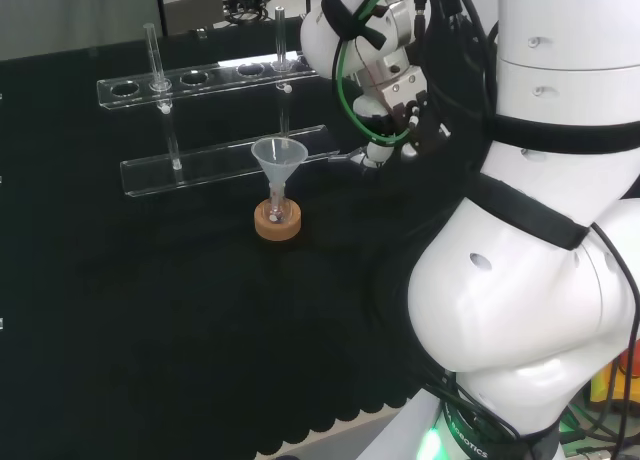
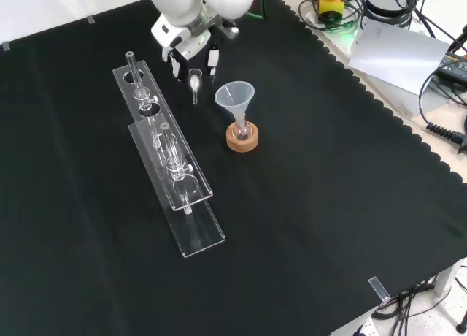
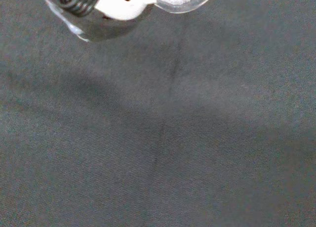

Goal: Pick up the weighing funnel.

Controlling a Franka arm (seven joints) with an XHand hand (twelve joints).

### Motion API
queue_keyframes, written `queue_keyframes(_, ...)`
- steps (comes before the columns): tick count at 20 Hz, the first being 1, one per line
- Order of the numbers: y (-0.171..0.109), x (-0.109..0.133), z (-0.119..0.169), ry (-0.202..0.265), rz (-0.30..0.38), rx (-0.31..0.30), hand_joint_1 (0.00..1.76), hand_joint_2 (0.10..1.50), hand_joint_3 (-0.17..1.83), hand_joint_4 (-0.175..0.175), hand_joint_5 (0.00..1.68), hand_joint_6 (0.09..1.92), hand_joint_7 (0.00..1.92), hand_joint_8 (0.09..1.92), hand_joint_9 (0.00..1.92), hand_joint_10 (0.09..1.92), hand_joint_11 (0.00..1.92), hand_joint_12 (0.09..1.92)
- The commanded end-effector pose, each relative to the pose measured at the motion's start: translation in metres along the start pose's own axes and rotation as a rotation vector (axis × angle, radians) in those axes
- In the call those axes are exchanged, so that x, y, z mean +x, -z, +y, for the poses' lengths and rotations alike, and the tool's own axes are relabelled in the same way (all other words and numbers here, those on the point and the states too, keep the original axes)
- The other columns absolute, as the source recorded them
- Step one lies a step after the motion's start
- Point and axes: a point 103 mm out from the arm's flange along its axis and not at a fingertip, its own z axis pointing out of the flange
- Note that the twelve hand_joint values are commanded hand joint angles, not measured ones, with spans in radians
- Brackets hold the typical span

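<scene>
Hand (image 2: 192, 52) pinching the weighing funnel (image 2: 195, 79) near the bench's (image 2: 314, 204) far edge, as the front view shows it.
Curled fingers close on the cup end. The short stem pokes out past them, between the clear rack's (image 2: 169, 177) far end and the funnel (image 2: 234, 96). The piece clears the cloth.

Room light even, from above. Worktop cloth (image 2: 306, 226) swallows it in head and front views. Wrist view shows cloth grey, with soft broad shadow bands; white of my robot hand (image 3: 123, 9) lit bright. Glare strip along rack (image 1: 200, 78). My arm links (image 1: 530, 280) bright white.
</scene>
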Motion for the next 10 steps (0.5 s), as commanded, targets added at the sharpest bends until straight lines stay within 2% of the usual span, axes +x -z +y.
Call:
queue_keyframes(1, 0.02, -0.015, -0.026, -0.008, -0.009, 0.004, 1.29, 0.98, 0.07, -0.175, 1.2, 0.64, 1.24, 0.62, 1.39, 0.17, 0.97, 0.96)
queue_keyframes(10, 0.043, -0.018, -0.051, -0.008, -0.011, 0.003, 1.29, 0.98, 0.06, -0.175, 1.2, 0.64, 1.24, 0.61, 1.4, 0.16, 0.97, 0.96)
